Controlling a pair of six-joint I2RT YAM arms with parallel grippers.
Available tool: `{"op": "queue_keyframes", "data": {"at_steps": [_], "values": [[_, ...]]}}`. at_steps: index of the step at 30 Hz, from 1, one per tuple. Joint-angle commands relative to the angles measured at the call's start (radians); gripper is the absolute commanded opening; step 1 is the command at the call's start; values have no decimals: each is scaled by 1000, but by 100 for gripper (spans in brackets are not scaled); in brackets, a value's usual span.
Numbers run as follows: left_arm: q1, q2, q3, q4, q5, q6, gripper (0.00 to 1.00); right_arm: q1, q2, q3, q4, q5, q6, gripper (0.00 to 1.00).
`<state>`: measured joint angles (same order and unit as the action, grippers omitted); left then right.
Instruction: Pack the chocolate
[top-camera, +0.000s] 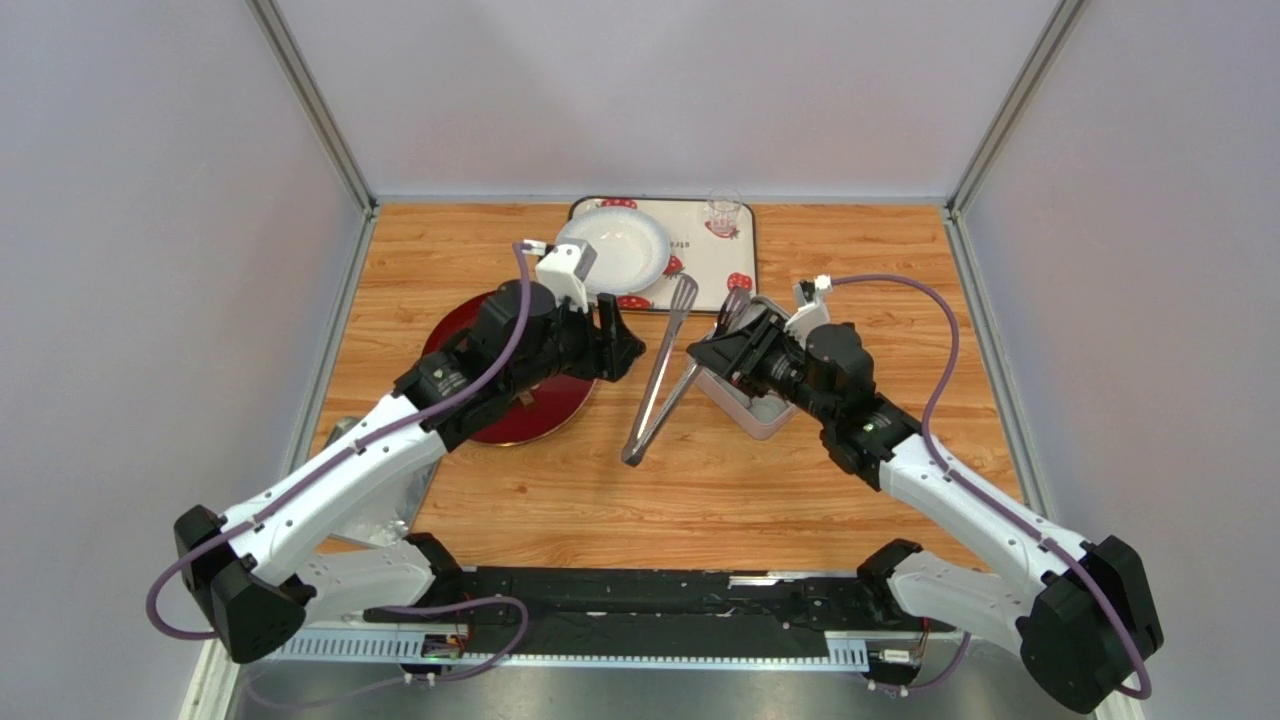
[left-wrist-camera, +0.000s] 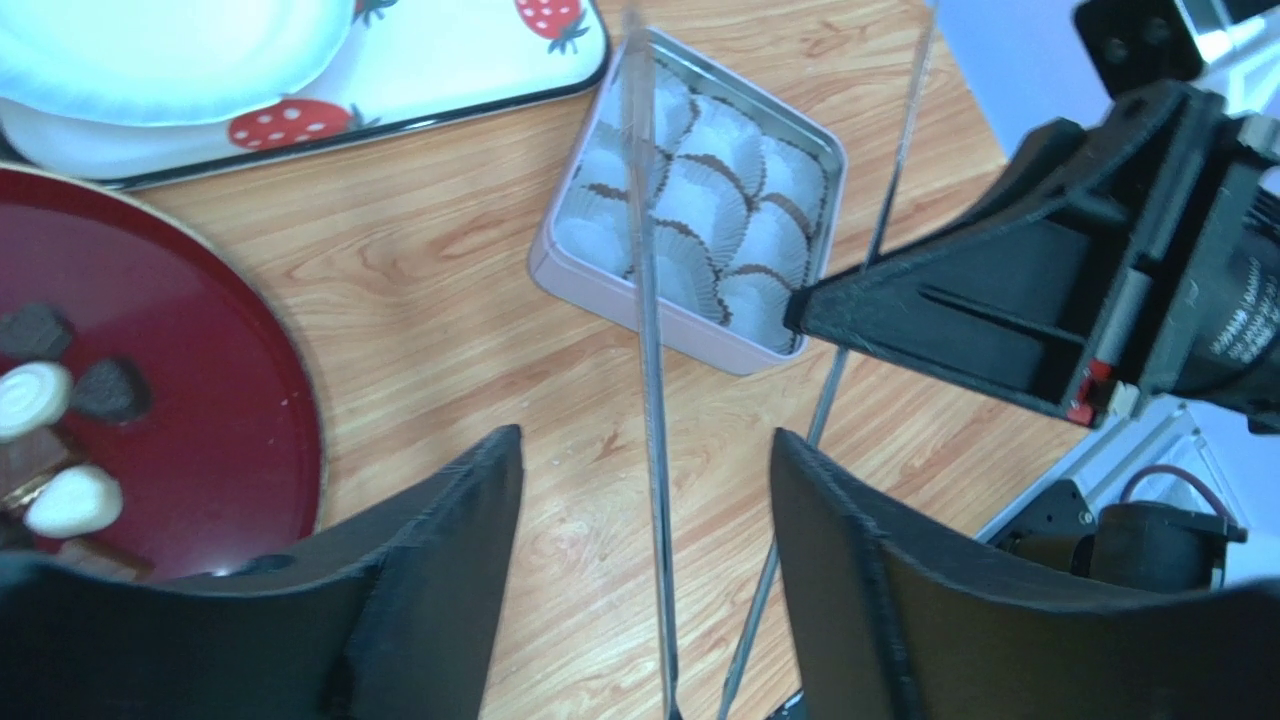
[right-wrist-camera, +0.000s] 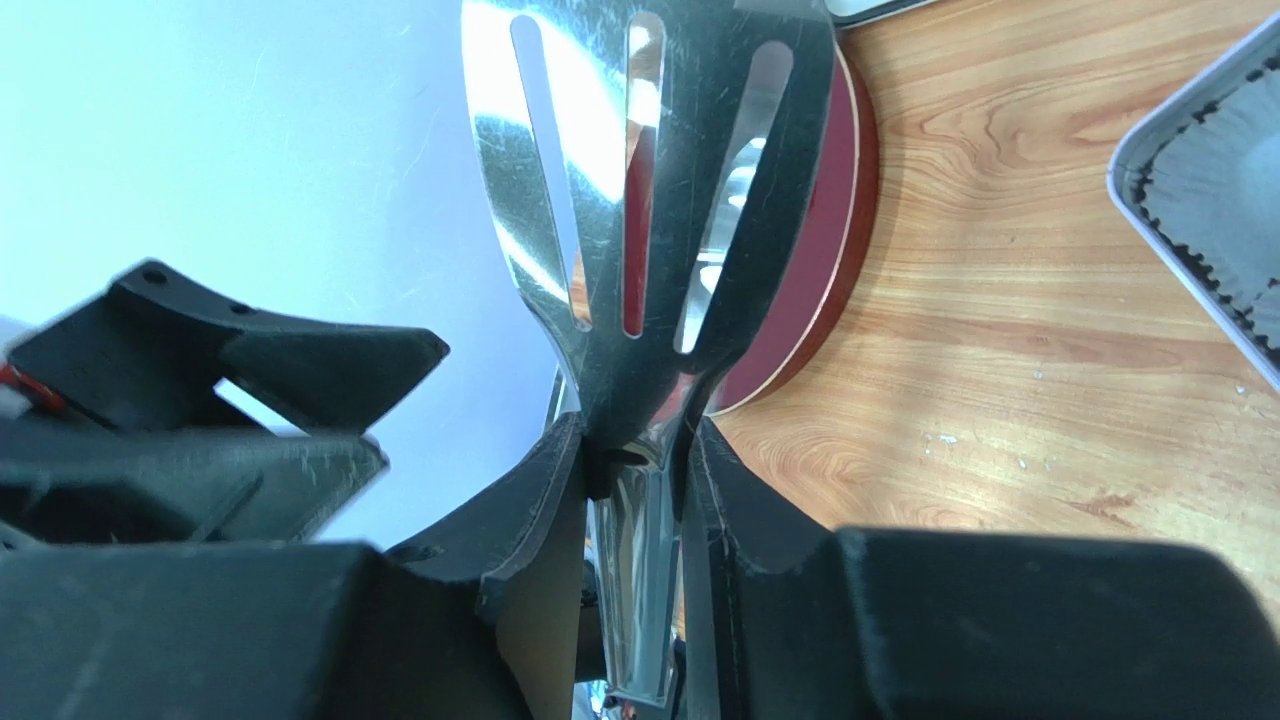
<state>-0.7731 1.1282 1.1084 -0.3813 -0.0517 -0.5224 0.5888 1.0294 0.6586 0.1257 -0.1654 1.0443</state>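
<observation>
Grey walls box in your wooden table (top-camera: 842, 255). Seen from overhead, a pair of steel tongs (top-camera: 658, 375) runs down the middle of it. A red plate (top-camera: 534, 417) is at their 9 o'clock and a square tin (left-wrist-camera: 691, 195) at their 3 o'clock. At 12 o'clock a white bowl (top-camera: 616, 248) sits on a strawberry-print tray (top-camera: 714, 270).

Your right gripper (right-wrist-camera: 634, 450) is pinched onto the tongs just below their slotted head. Both fingers press flat against the metal.

Your left gripper (left-wrist-camera: 646, 450) faces it from the 9 o'clock side with its fingers spread wide. One thin arm of the tongs is just beyond the fingertips, and neither finger touches it.

The chocolate (left-wrist-camera: 33, 398) lies on the red plate, at 9 o'clock in your left wrist view. It is a small cluster of cream and dark brown pieces near the plate's middle. The tin holds only rows of pleated paper cups (left-wrist-camera: 721, 150), with no pieces in the ones you can see.
</observation>
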Motion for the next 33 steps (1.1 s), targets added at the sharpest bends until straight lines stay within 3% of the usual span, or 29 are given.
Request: {"op": "queue_keyframes", "data": {"at_steps": [1, 10, 11, 33], "values": [[-44, -80, -90, 185, 16, 41, 73, -1, -40, 36, -17, 50, 63, 0], [-75, -154, -223, 324, 110, 24, 82, -24, -58, 50, -6, 66, 132, 0], [-77, -153, -228, 325, 111, 21, 89, -27, -57, 50, -8, 66, 149, 0], [-80, -8, -213, 374, 157, -123, 90, -61, -80, 33, 87, 17, 230, 0]]}}
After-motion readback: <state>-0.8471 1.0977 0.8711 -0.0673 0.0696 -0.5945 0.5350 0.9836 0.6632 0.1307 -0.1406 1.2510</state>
